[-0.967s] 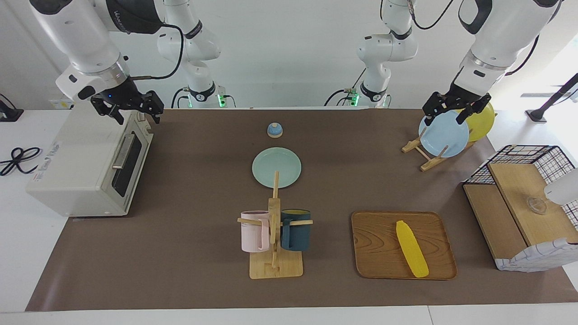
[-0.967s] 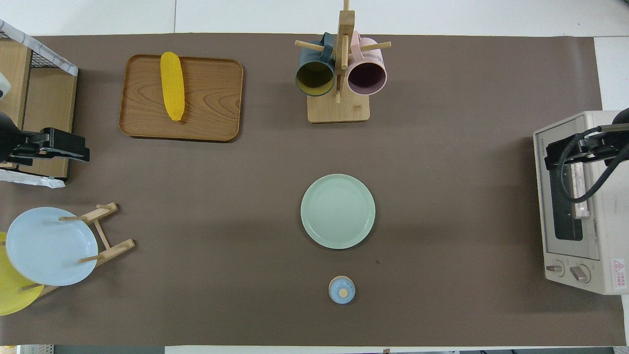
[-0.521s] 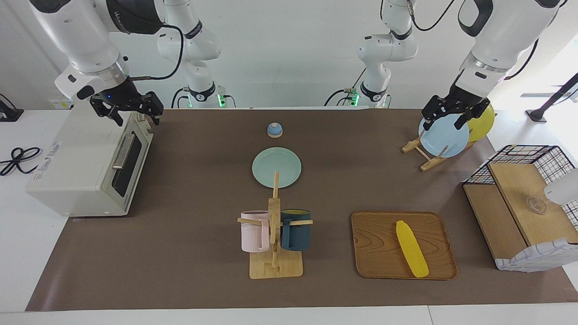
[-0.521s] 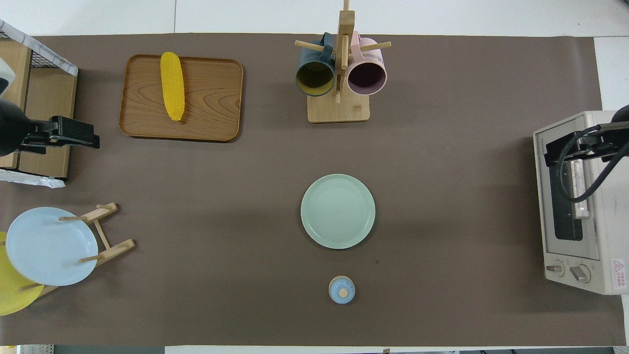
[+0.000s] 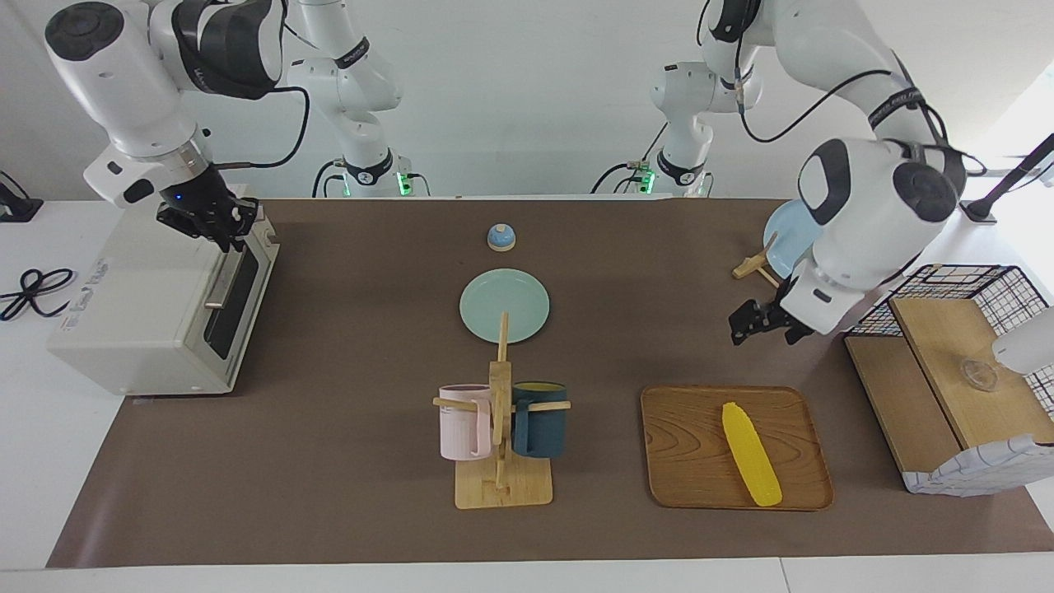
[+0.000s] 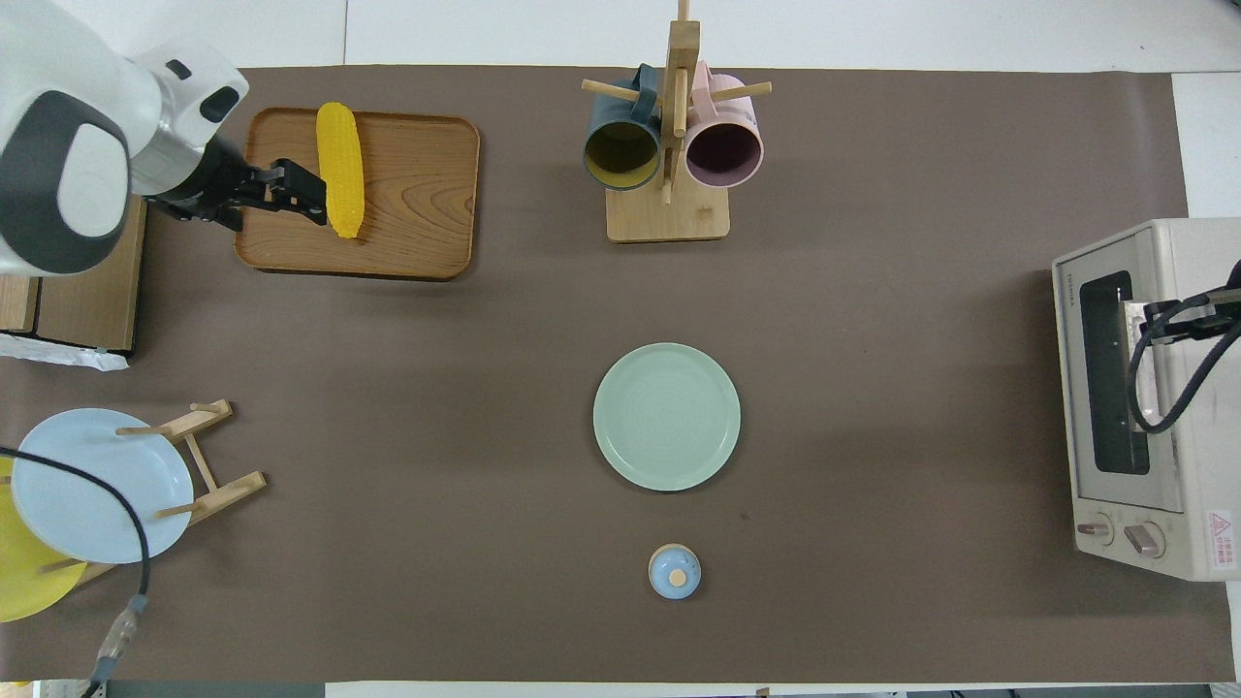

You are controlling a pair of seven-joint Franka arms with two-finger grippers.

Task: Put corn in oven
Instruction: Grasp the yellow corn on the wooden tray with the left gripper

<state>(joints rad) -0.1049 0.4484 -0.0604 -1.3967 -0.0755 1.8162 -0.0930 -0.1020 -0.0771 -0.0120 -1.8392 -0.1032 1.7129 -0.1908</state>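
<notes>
The yellow corn (image 5: 751, 453) lies on a wooden tray (image 5: 692, 461) toward the left arm's end of the table; it also shows in the overhead view (image 6: 340, 170). My left gripper (image 5: 762, 323) is open and empty in the air, over the tray's edge (image 6: 262, 223) beside the corn in the overhead view (image 6: 296, 186). The off-white oven (image 5: 148, 305) stands at the right arm's end with its glass door shut. My right gripper (image 5: 216, 229) hangs at the top front edge of the oven (image 6: 1163, 504), just above the door's bar handle (image 5: 221, 280).
A mug rack (image 5: 501, 486) with a pink and a dark blue mug stands mid-table. A green plate (image 5: 504, 305) and a small blue bell (image 5: 501, 237) lie nearer the robots. A plate rack (image 5: 782, 239) and a wire basket with wooden boards (image 5: 947, 371) stand at the left arm's end.
My left arm swung from over the plate rack down toward the tray and corn. My right gripper turned and sank a little toward the oven's top front edge.
</notes>
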